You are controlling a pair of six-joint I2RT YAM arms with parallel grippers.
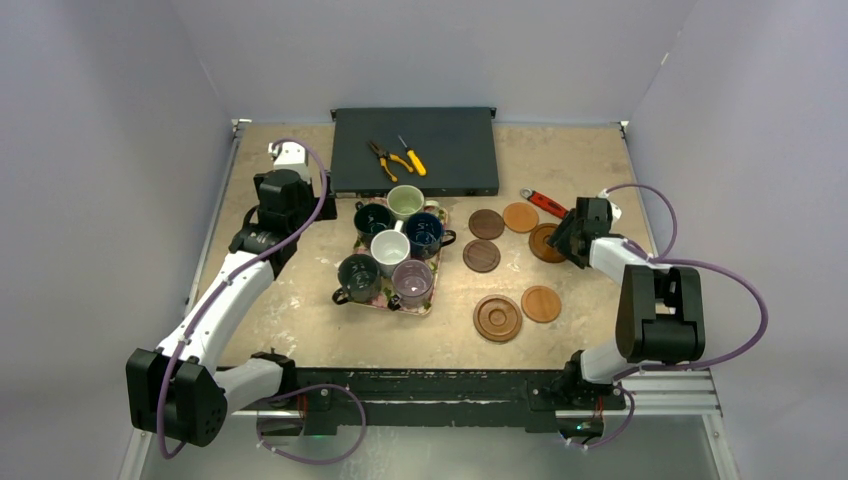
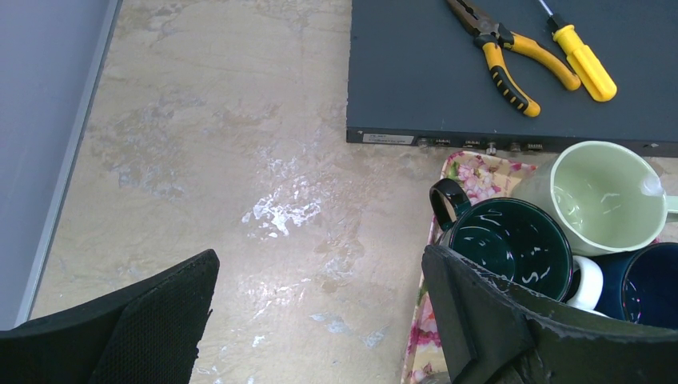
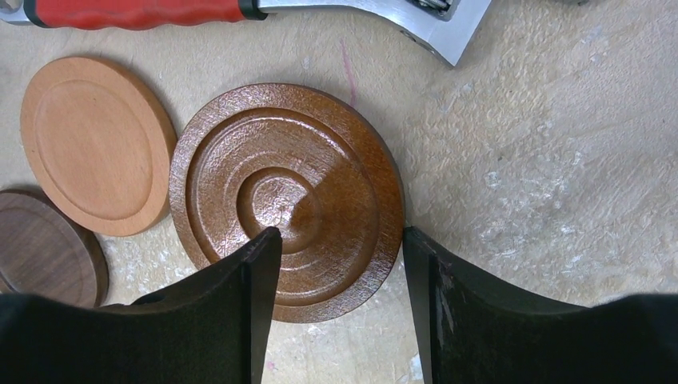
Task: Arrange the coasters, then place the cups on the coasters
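Six cups stand on a floral tray: pale green, dark teal, navy, white, dark grey-black and purplish. Right of the tray lie the coasters: two dark, two tan, one ringed. My right gripper stands open over another ringed coaster, one finger above its centre and one just outside its right rim. Left of the tray my left gripper is wide open over bare table, beside the dark teal cup.
A dark flat box at the back carries yellow-handled pliers and a screwdriver. A red-handled wrench lies just beyond the ringed coaster. A tan coaster and a dark one sit close on its left.
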